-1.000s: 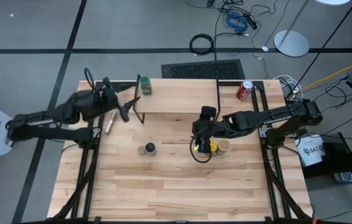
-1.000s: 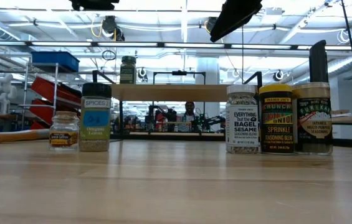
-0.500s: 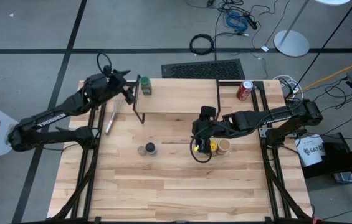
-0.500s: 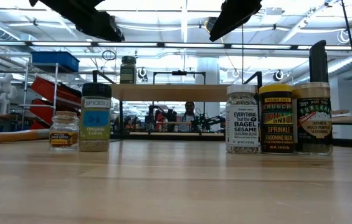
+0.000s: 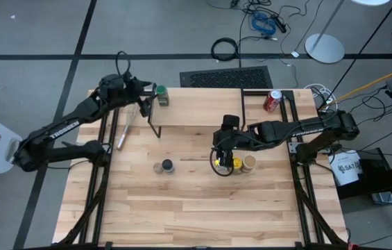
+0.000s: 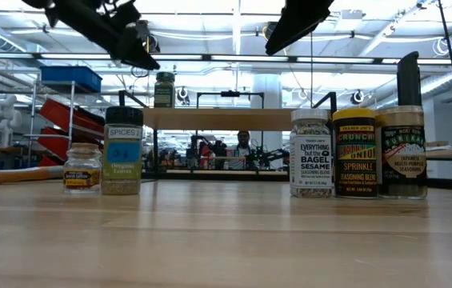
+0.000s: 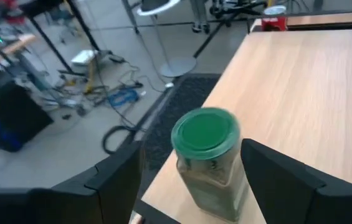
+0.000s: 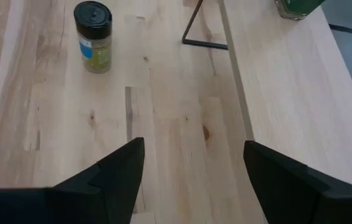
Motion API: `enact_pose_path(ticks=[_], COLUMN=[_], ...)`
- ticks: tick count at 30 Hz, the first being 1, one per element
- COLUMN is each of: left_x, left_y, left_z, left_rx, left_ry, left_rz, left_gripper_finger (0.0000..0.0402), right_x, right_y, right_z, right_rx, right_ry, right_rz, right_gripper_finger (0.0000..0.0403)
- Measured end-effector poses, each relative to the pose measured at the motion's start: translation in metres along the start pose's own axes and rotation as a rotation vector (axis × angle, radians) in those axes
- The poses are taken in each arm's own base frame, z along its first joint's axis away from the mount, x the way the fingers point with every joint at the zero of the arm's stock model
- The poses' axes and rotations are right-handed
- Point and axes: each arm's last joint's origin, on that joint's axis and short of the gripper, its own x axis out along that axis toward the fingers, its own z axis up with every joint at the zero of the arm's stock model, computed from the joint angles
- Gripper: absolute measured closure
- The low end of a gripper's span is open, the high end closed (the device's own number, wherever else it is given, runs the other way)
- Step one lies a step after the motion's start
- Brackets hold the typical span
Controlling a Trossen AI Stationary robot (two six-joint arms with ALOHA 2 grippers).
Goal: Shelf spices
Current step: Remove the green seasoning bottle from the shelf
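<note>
A green-lidded spice jar (image 7: 205, 158) stands on its base at the left end of the light-wood shelf (image 5: 216, 107). My left gripper (image 7: 192, 144) is open and level with the jar from the table's left. Its fingers stand on either side of the jar, and I see no touch. My right gripper (image 5: 223, 147) hangs open above a yellow-bodied jar (image 5: 225, 164) and a tan-lidded jar (image 5: 249, 163) on the tabletop. A dark-lidded jar (image 8: 93, 36) stands farther left on the table, next to a small jar (image 6: 82, 167).
A red soda can (image 5: 272, 101) stands at the shelf's right end. A wooden-handled tool (image 5: 123, 133) lies on the table by the shelf's left legs (image 5: 152, 128). In the low view, three tall jars (image 6: 355, 152) stand in a row at the right. The table's near half is bare wood.
My left gripper has swung toward the table's far edge and a little down. It has come from beside the shelf's left legs up to the green-lidded jar at the shelf's left end, staying open. The jars have not moved.
</note>
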Motion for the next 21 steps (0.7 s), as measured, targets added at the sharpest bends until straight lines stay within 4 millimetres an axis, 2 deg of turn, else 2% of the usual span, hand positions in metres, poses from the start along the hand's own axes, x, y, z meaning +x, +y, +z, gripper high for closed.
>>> enact_pose_path(ticks=[4, 13, 21], left_x=[0.011, 0.027, 0.036], left_y=[0.006, 0.010, 0.010], left_z=[-0.007, -0.012, -0.014], left_rx=[-0.028, -0.034, -0.034], left_ry=[0.016, 0.023, 0.001], left_rz=[-0.066, -0.079, -0.131], left_gripper_finger=[0.0111, 0.0035, 0.0033], right_x=[0.000, 0.000, 0.000], right_y=[0.000, 0.000, 0.000], right_z=[0.000, 0.000, 0.000], right_rx=[-0.001, -0.001, -0.002], right_ry=[0.001, 0.002, 0.003], right_rz=[0.001, 0.001, 0.001], right_gripper_finger=[0.0140, 0.0140, 0.0140])
